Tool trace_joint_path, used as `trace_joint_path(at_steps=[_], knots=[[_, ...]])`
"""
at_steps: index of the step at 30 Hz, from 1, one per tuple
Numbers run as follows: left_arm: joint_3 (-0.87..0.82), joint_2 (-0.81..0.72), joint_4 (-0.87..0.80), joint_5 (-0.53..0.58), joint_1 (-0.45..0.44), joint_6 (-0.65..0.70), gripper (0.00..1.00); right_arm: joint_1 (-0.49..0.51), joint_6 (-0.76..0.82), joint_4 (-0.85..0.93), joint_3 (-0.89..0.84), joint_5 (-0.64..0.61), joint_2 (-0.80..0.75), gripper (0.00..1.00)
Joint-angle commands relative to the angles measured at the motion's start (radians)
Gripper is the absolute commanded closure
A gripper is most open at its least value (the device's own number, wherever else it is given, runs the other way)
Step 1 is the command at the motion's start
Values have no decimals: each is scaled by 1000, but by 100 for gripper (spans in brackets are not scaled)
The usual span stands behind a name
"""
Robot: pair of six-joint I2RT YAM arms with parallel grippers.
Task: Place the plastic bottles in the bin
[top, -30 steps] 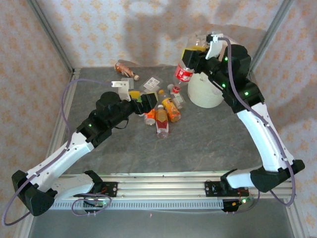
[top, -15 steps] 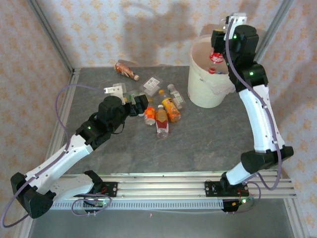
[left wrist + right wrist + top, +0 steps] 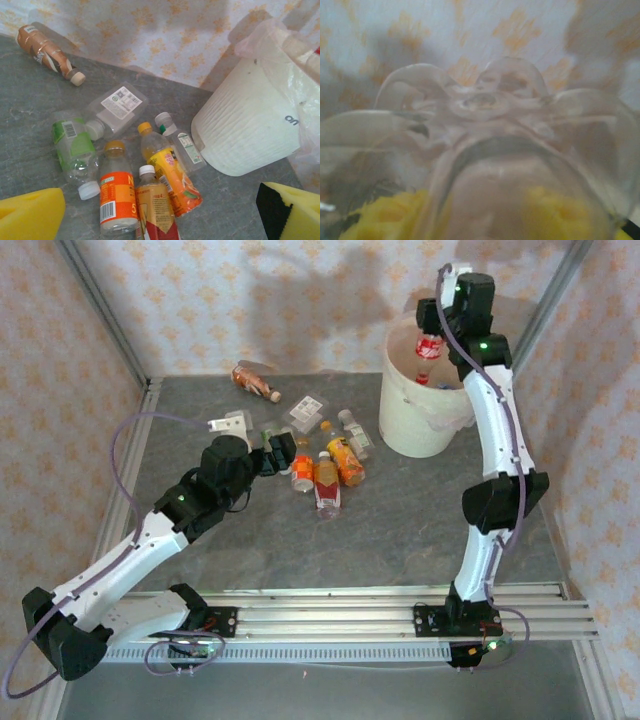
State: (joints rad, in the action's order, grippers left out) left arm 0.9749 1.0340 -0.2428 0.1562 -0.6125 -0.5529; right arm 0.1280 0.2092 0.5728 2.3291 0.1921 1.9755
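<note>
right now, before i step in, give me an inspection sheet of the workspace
surface: grey table top, no spills seen
job's things: white bin at the far right, liner over its rim; six loose bottles lying in a cluster to its left; brown bottle lying apart near the back wall
clutter: nothing seen
grippers: left gripper open, high at the cluster's edge; right gripper shut on a red-labelled bottle above the bin's mouth
cables: cable loops free off the left arm, above the table
surroundings: patterned walls, metal frame posts
</note>
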Motion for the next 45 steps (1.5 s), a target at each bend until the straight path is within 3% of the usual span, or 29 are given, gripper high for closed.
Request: trace_joint_path(at_steps=[1, 6, 11, 19, 37, 41, 42, 45], knots=[[-15, -10, -34, 38, 13, -10, 0, 2, 21, 24, -32, 143, 3, 61], [-16, 5, -42, 37, 20, -5, 0, 2, 29, 97, -50, 160, 29, 54], [-17, 25, -31, 24, 23, -8, 0, 2, 25, 99, -141, 199, 3, 39], [-20, 43, -30, 14, 25, -16, 0, 2, -9, -8, -286, 234, -74, 30], [-28, 51, -24, 11, 28, -27, 0, 1, -75, -95, -345, 257, -201, 18], [-24, 64, -30, 11, 28, -31, 0, 1, -114, -153, -414, 238, -260, 9], [-23, 66, -31, 11, 28, -33, 0, 0, -129, -173, -437, 242, -280, 1], [-24, 74, -36, 29, 29, -45, 0, 4, -174, -207, -498, 270, -341, 1]])
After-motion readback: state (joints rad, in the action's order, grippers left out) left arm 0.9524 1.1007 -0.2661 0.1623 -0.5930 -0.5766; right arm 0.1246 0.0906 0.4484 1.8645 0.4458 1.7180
